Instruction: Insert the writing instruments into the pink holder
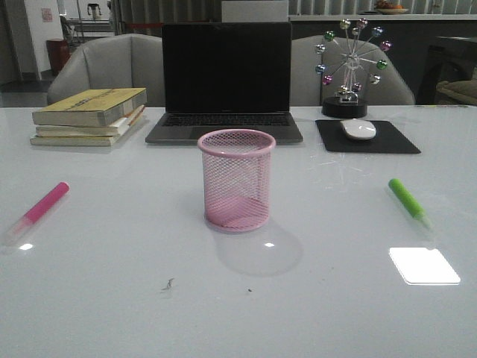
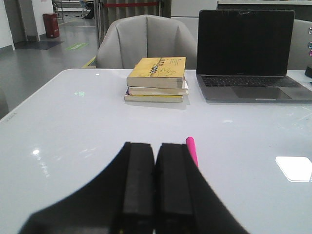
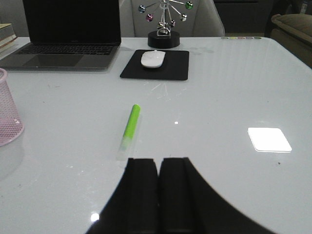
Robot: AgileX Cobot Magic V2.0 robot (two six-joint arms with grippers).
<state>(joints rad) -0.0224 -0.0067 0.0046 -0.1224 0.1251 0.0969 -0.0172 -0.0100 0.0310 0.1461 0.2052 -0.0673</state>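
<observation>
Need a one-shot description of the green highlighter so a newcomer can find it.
Start at the pink mesh cup standing mid-table in front of the laptop. Look to the robot's right, nearer than the black mouse pad: the green highlighter lies flat on the white table, alone. It is bright green with a pale cap; its twin on the far left is pink.

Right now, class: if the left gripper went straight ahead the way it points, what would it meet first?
Probably nothing at once. The left gripper, slightly open, points over bare table; the pink highlighter lies just beside that line, and the book stack stands farther ahead. Depth is uncertain.
</observation>
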